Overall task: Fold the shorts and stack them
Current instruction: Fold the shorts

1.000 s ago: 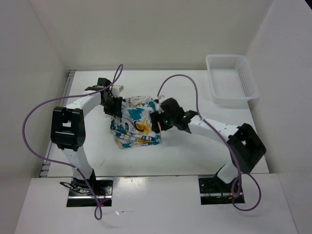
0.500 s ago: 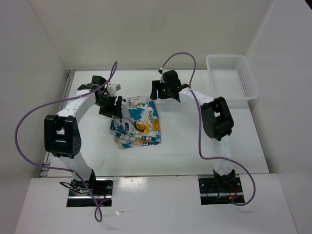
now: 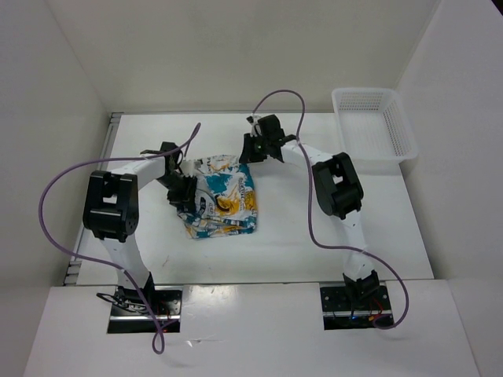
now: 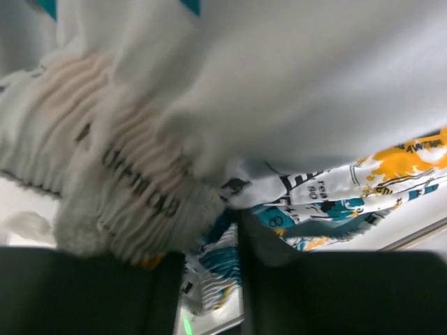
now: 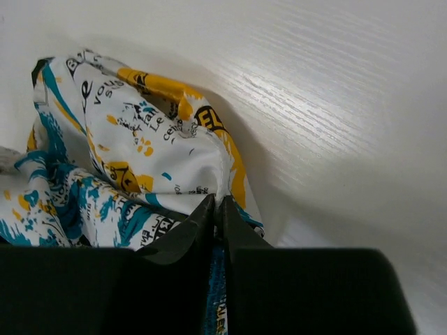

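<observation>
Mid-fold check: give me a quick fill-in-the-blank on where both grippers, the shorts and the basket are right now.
1. The right gripper is shut on the far ____ corner of the shorts.
2. The left gripper sits at the shorts' ____ edge.
3. The white mesh basket, at the far right corner of the table, has ____ shorts in it.
Missing words: right; left; no.

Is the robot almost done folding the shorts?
Not quite. The shorts lie roughly folded on the table. The left hand pinches their left edge, the right hand their far corner. A neat fold and the stacking are left; no stack shows.
</observation>
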`<state>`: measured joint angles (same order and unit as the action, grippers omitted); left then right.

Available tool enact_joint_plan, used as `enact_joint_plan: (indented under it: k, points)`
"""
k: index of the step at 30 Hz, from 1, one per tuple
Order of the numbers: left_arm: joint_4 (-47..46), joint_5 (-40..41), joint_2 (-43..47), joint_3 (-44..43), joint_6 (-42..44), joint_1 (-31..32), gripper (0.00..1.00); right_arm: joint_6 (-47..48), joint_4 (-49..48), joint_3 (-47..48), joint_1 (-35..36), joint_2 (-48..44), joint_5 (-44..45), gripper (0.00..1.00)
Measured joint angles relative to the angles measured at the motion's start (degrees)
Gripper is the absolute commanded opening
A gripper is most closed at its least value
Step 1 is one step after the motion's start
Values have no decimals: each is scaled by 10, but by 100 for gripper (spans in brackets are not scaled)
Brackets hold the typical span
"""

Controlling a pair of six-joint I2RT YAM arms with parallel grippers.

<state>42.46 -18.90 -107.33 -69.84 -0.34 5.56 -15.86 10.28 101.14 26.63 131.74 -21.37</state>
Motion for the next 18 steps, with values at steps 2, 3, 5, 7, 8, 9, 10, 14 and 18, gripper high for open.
enact_joint_plan:
  k: [2,3,5,7,8,9,10,14,18]
  points:
    - [-4,2,-4,0,0,0,34,-7,0,0,-3,7,-14,7]
    - [-5,2,-4,0,1,0,34,-12,2,2,-5,11,-21,8]
    - [-6,3,-4,0,1,0,34,-20,7,14,-13,23,-34,18]
    - [-7,5,-4,0,1,0,34,-26,14,33,-23,36,-43,48]
    - [-7,6,-4,0,1,0,34,-28,15,42,-28,42,-46,49]
    - [-7,6,-4,0,1,0,34,-30,17,51,-32,47,-50,46]
    - [-7,7,-4,0,1,0,34,-28,17,59,-35,52,-56,40]
    - [-7,8,-4,0,1,0,34,-33,24,92,-44,76,-86,6]
    - [-5,13,-3,0,1,0,34,-42,32,115,-44,100,-112,0]
